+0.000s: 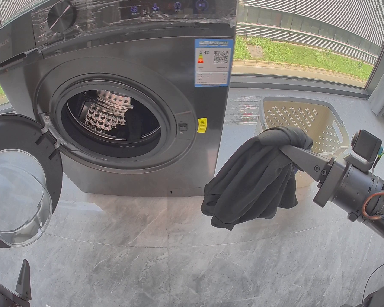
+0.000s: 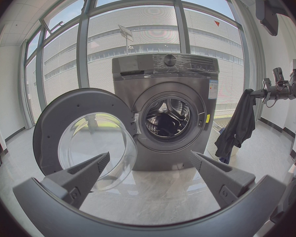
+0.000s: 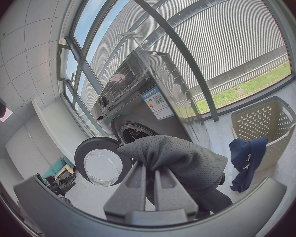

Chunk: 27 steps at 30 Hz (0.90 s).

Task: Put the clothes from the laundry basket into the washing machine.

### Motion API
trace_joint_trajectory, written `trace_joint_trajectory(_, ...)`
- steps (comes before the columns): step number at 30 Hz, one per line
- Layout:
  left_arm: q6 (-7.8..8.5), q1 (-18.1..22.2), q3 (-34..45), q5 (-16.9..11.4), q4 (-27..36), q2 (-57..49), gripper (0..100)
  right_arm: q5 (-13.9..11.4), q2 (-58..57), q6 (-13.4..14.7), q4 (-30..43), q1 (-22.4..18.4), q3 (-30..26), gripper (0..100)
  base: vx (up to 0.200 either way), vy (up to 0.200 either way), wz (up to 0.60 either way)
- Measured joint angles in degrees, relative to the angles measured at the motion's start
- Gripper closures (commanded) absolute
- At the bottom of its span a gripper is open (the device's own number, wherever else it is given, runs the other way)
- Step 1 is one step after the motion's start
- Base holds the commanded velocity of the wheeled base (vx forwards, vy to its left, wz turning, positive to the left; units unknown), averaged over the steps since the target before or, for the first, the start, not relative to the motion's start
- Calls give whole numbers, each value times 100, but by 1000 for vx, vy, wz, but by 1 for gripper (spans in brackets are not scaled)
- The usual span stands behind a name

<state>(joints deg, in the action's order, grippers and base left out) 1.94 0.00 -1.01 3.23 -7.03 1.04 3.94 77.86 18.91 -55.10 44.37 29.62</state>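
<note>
Holding hand: the right gripper (image 3: 151, 167) has its fingers closed on a bunched fold of the dark grey garment (image 1: 251, 180), which hangs in the air between the robot and the washing machine (image 1: 158, 43).
Idle hand: the left gripper (image 2: 148, 156) sits low on the robot's left with its fingers spread wide and nothing between them.
Cloth behaviour: the garment looks soft, limp and light. The knit appears finely perforated, so it should not slip, but it will likely swing and sag with any motion.
Grip point: the pinch is near one upper edge, so most of the fabric trails below, apparently clear of the floor (image 1: 158, 244). A bunched fold suits cloth like this better than a single layer would.
Risk: the trailing part may catch on the door ring unless it goes in first or is lifted over.
Door (image 1: 17, 192): it is swung wide open to the left.
Drum opening (image 1: 111, 116): it is unobstructed. A dark shape lies inside, though whether it is cloth cannot be told.
Laundry basket (image 1: 303, 120): it stands beyond the held garment, to the right of the machine by the window.
Navy garment (image 3: 246, 158): it is draped over the basket's rim, hangs down the outer wall, and is not yet loaded.
</note>
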Motion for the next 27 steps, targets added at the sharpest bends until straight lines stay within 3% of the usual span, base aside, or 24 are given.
trace_joint_trajectory(3, 17, -2, 0, -9, 4, 0, 0, 0, -5, 2, 1, -2, 6, 100, 0, 200, 0)
trace_joint_trajectory(18, 35, 0, 0, 21, 143, 0, 0, 0, -9, 0, 4, -9, -22, 100, 0, 0, 0)
trace_joint_trajectory(27, 29, 0, 0, 0, 263, 0, 0, 2, -2, -9, 6, -30, -35, 100, -200, 0, 0)
